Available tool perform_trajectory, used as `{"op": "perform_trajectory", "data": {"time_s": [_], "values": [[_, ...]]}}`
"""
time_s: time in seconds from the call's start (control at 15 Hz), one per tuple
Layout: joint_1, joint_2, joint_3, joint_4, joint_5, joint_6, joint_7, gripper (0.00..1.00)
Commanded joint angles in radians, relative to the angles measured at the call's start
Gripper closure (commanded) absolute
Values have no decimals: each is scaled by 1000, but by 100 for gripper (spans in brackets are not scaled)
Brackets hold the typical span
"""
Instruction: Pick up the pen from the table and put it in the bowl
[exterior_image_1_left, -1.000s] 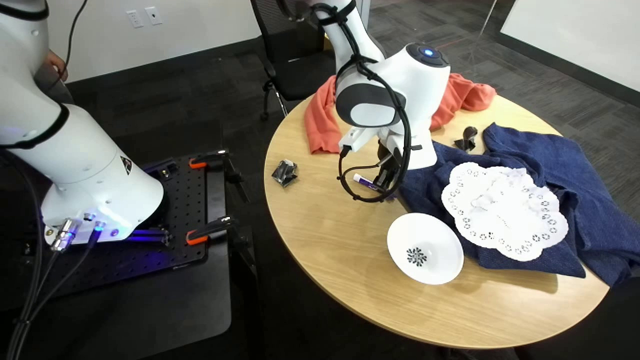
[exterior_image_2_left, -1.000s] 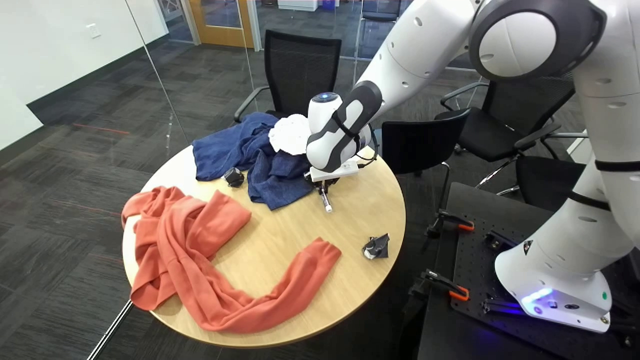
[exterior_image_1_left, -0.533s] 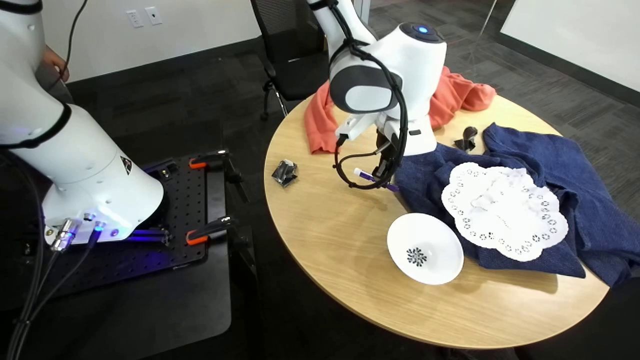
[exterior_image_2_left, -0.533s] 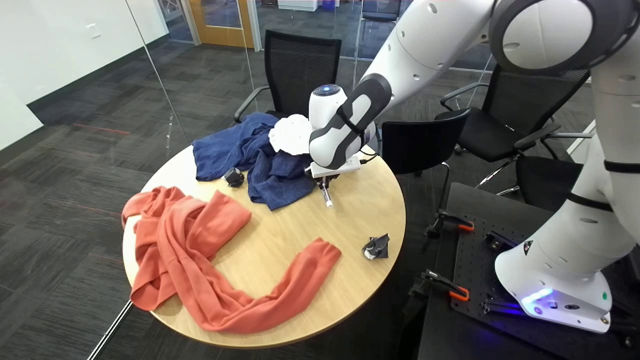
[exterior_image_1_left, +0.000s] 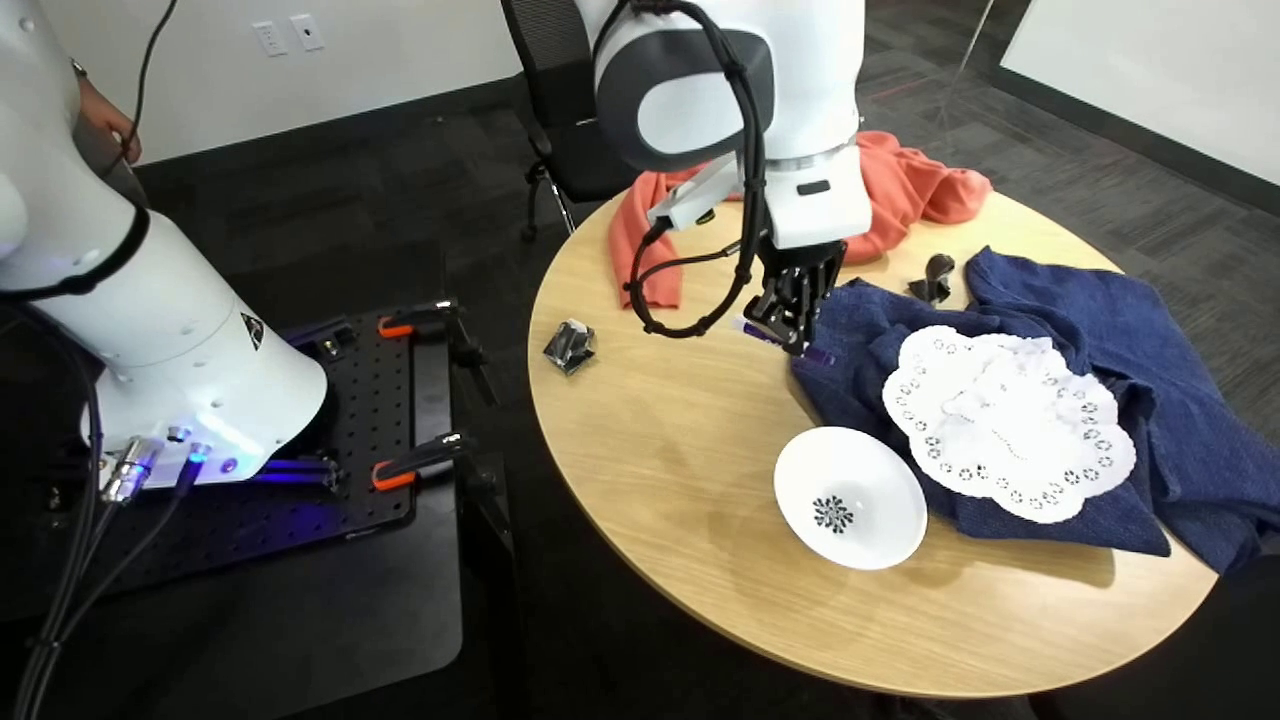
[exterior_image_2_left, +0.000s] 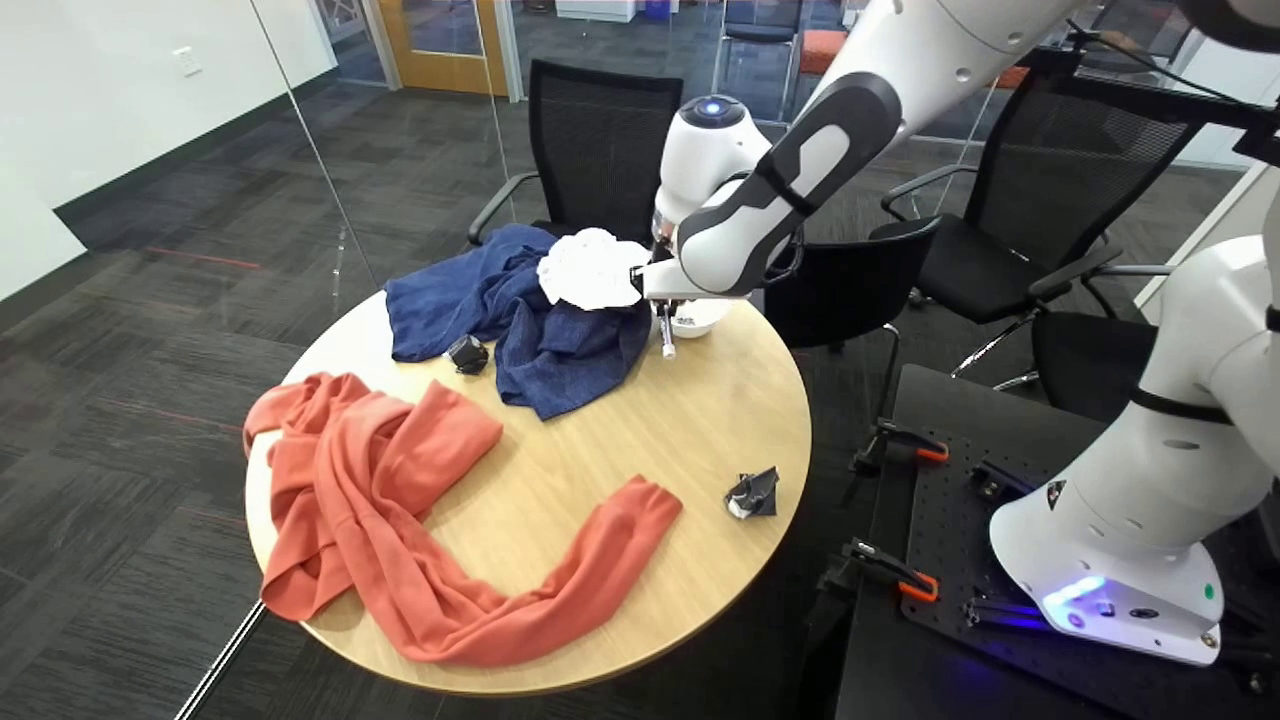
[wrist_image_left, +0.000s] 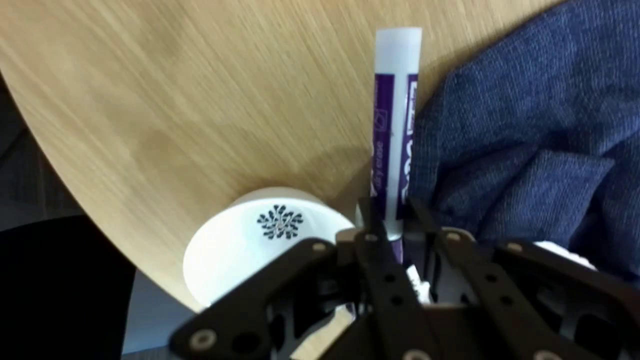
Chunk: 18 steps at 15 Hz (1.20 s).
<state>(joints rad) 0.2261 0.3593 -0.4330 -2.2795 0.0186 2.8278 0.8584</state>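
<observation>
I held the slim purple-and-white pen (wrist_image_left: 392, 145) clamped in my black pincer (wrist_image_left: 392, 220) above the tan wooden table (wrist_image_left: 200, 100), the pen's long axis running up the wrist view; the shallow round white bowl (wrist_image_left: 240, 252) lay lower left.

Brightly lit in both exterior views, washing out the doily (exterior_image_2_left: 588, 268). Softly shadowed beside the bowl (wrist_image_left: 240, 250), blurred at the gripper (wrist_image_left: 391, 222) in the wrist view.

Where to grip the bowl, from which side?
I'd probably pinch the bowl by its rim, from above, on the side away from the blue cloth: it opens upward, rim raised off the table, and cloth lies close opposite. The gripper holds the pen, so place that first.
</observation>
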Motion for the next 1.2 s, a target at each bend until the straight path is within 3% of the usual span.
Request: {"op": "perform_trajectory", "data": {"time_s": [0.0,0.2,0.4,1.13], "values": [[49,-74,-117,-46,-167,39,193,95],[54,-79,-185,-19,-302,34,351,95],[38,-65,-206,7,-375,27,454,95],[40,88,-250,103,-427,33,689,95]]}}
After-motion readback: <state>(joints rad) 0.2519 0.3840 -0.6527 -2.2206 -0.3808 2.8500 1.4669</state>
